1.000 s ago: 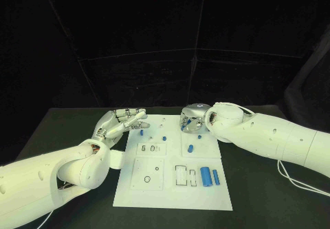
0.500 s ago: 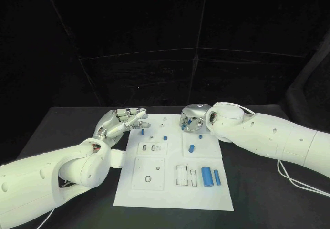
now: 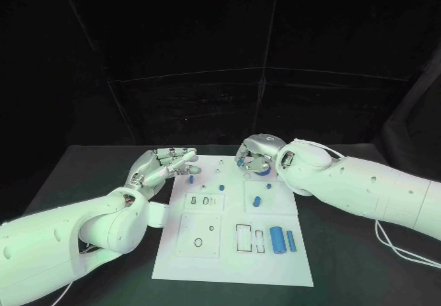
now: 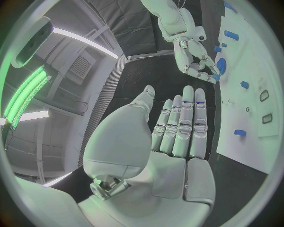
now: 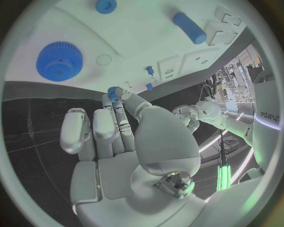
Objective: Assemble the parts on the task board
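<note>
Gear teeth sit between my right hand's thumb and fingertip: a small blue gear, pinched lightly, held above the far edge of the task board, near its 12 o'clock. My left hand hangs at the board's 10 o'clock with fingers straight and apart, holding nothing.

I judge this small gear light, rigid and hard plastic; its toothed rim gives grip, but it is tiny and could twist or pop out if I squeeze unevenly. Holding it across the rim, flat faces free, looks best for seating it.

A large blue gear lies on the board close by, with a small round part and a blue cylinder farther along. Two more cylinders lie near the board's 5 o'clock.

Printed letters show on my white body in the right wrist view; I cannot read them fully.
</note>
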Tool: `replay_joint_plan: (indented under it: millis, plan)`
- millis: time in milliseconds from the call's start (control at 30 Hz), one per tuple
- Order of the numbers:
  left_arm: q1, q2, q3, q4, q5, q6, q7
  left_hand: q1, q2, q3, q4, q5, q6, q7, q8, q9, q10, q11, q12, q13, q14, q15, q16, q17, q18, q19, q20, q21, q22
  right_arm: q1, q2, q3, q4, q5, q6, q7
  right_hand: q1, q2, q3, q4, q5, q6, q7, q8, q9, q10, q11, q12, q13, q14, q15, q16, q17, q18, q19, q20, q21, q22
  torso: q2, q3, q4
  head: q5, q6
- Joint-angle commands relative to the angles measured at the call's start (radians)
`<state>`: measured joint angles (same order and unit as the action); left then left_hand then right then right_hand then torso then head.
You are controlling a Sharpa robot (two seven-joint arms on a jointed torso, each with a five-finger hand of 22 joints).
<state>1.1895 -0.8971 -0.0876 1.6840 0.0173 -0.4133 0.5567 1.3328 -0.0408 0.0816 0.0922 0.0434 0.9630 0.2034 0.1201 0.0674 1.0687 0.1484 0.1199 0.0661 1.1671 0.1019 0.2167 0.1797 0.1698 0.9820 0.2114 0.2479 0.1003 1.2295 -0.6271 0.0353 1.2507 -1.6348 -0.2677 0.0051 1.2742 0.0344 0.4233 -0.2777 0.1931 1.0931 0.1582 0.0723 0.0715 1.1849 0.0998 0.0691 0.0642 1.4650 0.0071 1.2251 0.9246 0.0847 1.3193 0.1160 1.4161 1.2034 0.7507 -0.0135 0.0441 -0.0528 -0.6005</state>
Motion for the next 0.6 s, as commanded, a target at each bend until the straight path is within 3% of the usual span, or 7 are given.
replay_joint_plan:
  millis: [33,133,300,600]
  plan:
    - [0.002,0.000,0.001,0.000,-0.006,0.014,0.004,0.001,0.009,0.002,-0.006,0.005,0.001,0.008,-0.003,-0.001,0.001,0.007,-0.003,-0.001,0.002,0.001,-0.005,0.001,0.014,0.004,0.005,-0.004,-0.002,0.003,0.015,0.001,-0.014,0.033,-0.089,-0.014,-0.004,-0.008,0.008,0.002,-0.004,0.006,0.003,-0.002,0.000,0.013,-0.009,-0.004,0.001,0.012,-0.001,0.004,-0.003,-0.007,0.006,-0.001,0.007,0.002,0.002,-0.0010,0.0027,-0.001,0.007]
    - [0.002,0.001,0.001,0.001,-0.006,0.015,0.005,0.001,0.009,0.002,-0.006,0.005,0.001,0.008,-0.003,-0.001,0.001,0.007,-0.003,-0.001,0.002,0.001,-0.005,0.001,0.014,0.004,0.005,-0.004,-0.002,0.003,0.041,0.001,-0.043,0.034,-0.095,-0.023,-0.006,-0.011,0.010,0.004,-0.005,0.006,0.003,-0.002,0.000,0.012,-0.009,-0.005,0.000,0.012,-0.001,0.005,-0.002,-0.007,0.005,-0.001,0.007,0.002,0.004,-0.0015,0.0060,0.000,0.010]
    - [0.002,0.003,0.001,0.001,-0.006,0.017,0.005,0.002,0.010,0.002,-0.007,0.005,0.001,0.008,-0.004,-0.001,0.001,0.007,-0.004,-0.001,0.003,0.000,-0.005,0.002,0.014,0.004,0.005,-0.005,-0.002,0.003,0.089,0.002,-0.090,0.029,-0.092,-0.033,-0.009,-0.014,0.013,0.006,-0.006,0.005,0.003,-0.003,0.000,0.010,-0.008,-0.006,0.000,0.012,0.000,0.006,-0.002,-0.007,0.005,0.000,0.007,0.002,0.005,-0.0007,0.0049,-0.004,0.007]
    - [0.007,0.001,0.001,0.007,-0.006,0.017,0.004,0.003,0.010,0.002,-0.008,0.005,0.002,0.008,-0.004,-0.001,0.002,0.007,-0.004,-0.001,0.003,0.000,-0.006,0.002,0.014,0.005,0.005,-0.005,-0.002,0.003,0.151,0.001,-0.149,-0.001,-0.062,-0.066,-0.018,-0.023,0.020,0.014,-0.011,0.002,0.004,-0.006,-0.001,0.004,-0.007,-0.008,-0.001,0.011,0.001,0.008,-0.004,-0.007,0.003,0.001,0.008,0.002,0.009,-0.0011,0.0045,0.004,0.009]
